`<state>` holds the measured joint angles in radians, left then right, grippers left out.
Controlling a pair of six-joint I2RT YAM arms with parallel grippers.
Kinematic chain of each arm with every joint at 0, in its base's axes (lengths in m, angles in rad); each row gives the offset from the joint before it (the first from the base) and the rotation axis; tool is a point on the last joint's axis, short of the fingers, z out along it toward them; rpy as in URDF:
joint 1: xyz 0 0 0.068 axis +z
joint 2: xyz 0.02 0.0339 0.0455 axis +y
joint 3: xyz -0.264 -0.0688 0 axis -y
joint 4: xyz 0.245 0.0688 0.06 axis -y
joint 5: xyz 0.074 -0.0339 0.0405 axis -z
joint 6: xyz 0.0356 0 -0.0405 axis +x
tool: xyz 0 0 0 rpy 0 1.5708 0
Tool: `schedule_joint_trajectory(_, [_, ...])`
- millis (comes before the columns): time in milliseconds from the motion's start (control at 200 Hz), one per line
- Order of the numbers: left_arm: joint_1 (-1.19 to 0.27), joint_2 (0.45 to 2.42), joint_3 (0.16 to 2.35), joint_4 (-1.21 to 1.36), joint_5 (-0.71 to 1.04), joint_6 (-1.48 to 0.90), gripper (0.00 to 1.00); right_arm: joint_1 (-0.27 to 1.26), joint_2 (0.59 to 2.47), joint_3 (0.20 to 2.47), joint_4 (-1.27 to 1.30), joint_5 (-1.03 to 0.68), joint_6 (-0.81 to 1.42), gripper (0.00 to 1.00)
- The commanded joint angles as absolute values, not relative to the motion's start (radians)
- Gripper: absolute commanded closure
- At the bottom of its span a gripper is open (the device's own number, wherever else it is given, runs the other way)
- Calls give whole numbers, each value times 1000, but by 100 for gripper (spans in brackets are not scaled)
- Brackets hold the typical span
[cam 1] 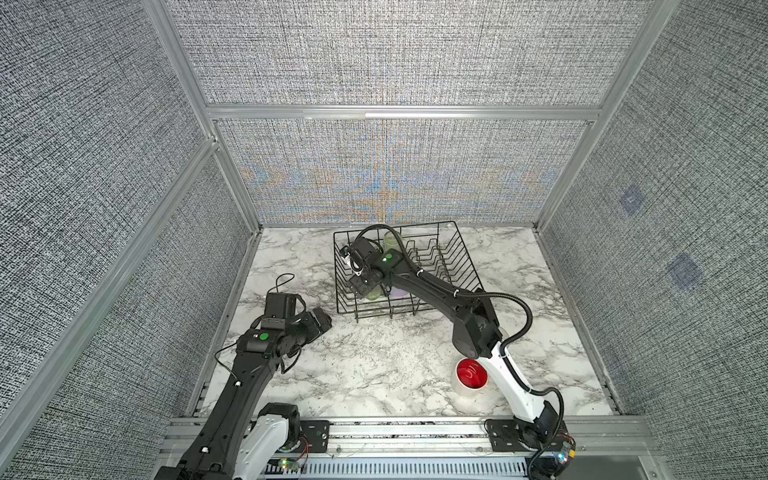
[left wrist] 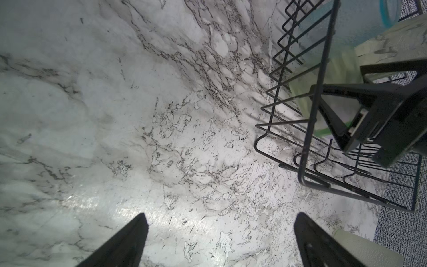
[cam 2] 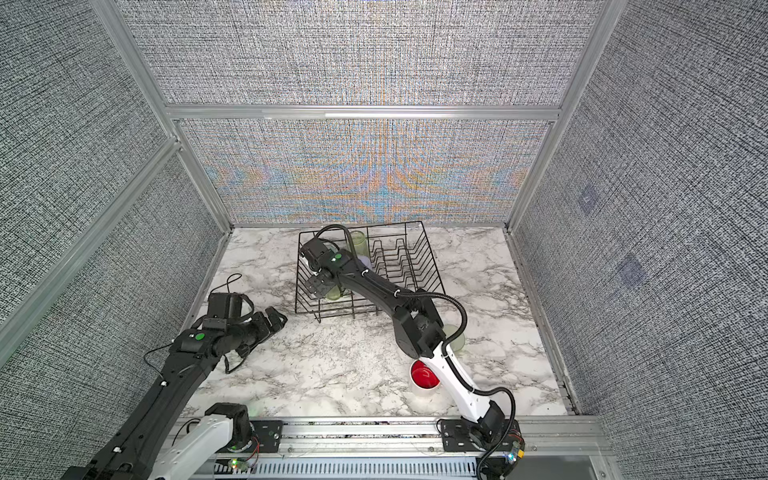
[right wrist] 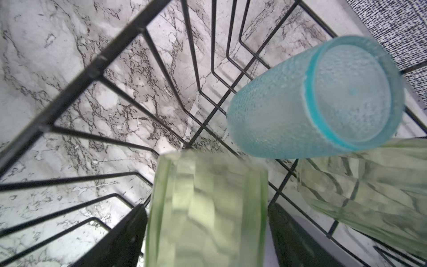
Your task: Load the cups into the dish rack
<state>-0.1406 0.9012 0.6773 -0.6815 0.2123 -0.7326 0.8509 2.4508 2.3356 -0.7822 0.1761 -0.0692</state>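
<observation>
Your right end effector [right wrist: 206, 208] brackets the clear green tumbler [right wrist: 208, 185] in the black wire dish rack [right wrist: 93, 69]; gripped or released, I cannot tell. Open fully, then lift straight up.

Marble-patterned tabletop [cam 1: 374, 374], grey woven walls [cam 1: 83, 166], aluminium frame [cam 1: 399, 112].
</observation>
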Motion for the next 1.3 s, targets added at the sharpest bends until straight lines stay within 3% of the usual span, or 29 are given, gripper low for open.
schedule_joint_trajectory(0, [-140,906,679,-671,214,-710,1,847,2454,2345,-759,175,-88,19])
schedule_joint_trajectory(155, [-140,899,673,-666,207,-709,1,846,2476,2387,-811,187,-78,20])
schedule_joint_trajectory(310, [-140,911,702,-692,203,-687,1,847,2420,2350,-824,159,-48,15])
schedule_joint_trajectory(385, [-140,907,702,-684,215,-686,1,847,2380,2322,-833,137,-28,2])
schedule_joint_trajectory(600, [-141,891,714,-707,207,-670,1,848,2309,2210,-841,99,7,1])
schedule_joint_trajectory(965, [-140,859,730,-730,216,-673,1,853,2416,2279,-889,139,50,2])
schedule_joint_trajectory(1296, [-140,815,744,-742,240,-689,1,854,2457,2309,-877,169,54,19])
